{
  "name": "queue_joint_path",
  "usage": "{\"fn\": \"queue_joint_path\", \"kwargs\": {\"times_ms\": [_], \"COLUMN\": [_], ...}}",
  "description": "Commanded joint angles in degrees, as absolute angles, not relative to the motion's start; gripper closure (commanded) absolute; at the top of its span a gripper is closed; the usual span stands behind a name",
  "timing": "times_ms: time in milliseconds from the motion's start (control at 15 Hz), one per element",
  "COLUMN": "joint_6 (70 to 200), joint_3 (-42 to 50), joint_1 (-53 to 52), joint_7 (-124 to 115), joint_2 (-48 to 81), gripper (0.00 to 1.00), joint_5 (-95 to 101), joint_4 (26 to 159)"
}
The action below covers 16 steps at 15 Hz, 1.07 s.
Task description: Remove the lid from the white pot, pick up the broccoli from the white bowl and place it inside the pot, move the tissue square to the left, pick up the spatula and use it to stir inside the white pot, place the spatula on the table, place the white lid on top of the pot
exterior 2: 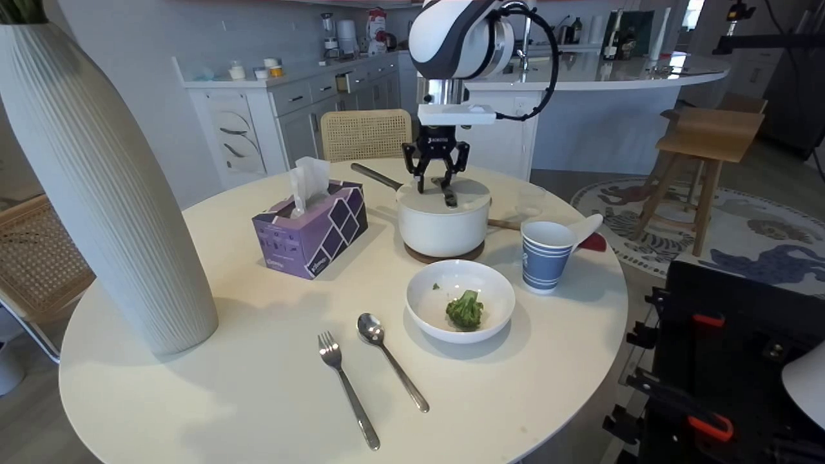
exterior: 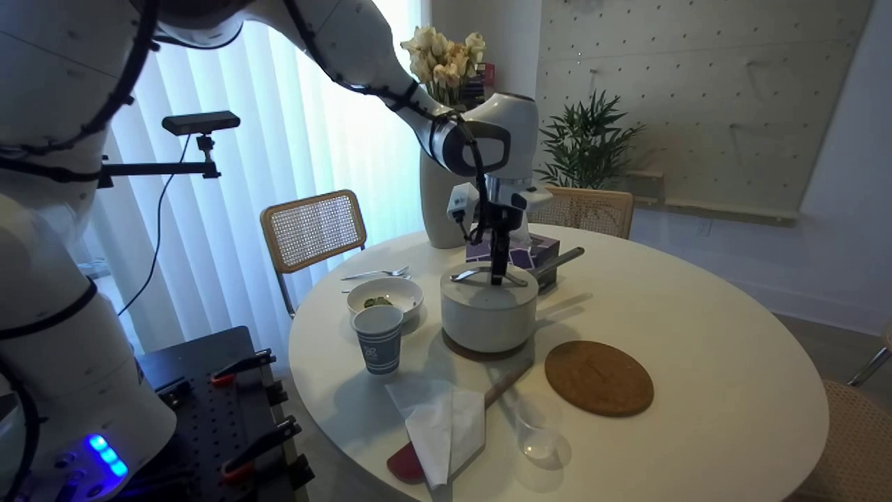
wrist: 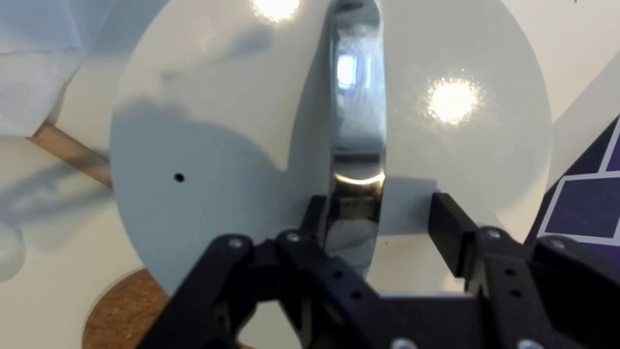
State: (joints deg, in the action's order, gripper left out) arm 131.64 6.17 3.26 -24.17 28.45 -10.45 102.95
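Observation:
The white pot stands with its white lid on. The lid's metal strap handle runs up the wrist view. My gripper is open with its fingers either side of this handle. The left finger is close against the handle; the right one is clearly apart from it. The gripper also shows low over the lid in an exterior view. The broccoli lies in the white bowl. The white tissue covers the middle of the spatula, whose red head and wooden handle stick out.
A blue-and-white paper cup stands beside the bowl. A purple tissue box stands close to the pot's long handle. A cork mat, a clear cup, a fork, a metal spoon and a tall vase are on the table.

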Motion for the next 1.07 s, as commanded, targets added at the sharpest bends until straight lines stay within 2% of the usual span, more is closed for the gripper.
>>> {"fn": "queue_joint_path", "kwargs": {"times_ms": [0, 200, 267, 333, 1000], "joint_6": [123.6, 119.1, 118.2, 117.6, 112.7], "joint_3": [7.9, 8.2, 8.1, 8.1, 9.7], "joint_1": [1.5, 1.0, 1.0, 1.0, 2.4], "joint_7": [-28.7, -30.0, -30.0, -29.8, -29.1], "joint_2": [30.3, 30.8, 31.1, 31.5, 32.0], "gripper": [0.73, 0.95, 0.96, 0.94, 0.94], "joint_5": [-6.8, -4.6, -4.2, -4.1, -3.3], "joint_4": [97.5, 95.2, 94.5, 93.9, 88.7]}}
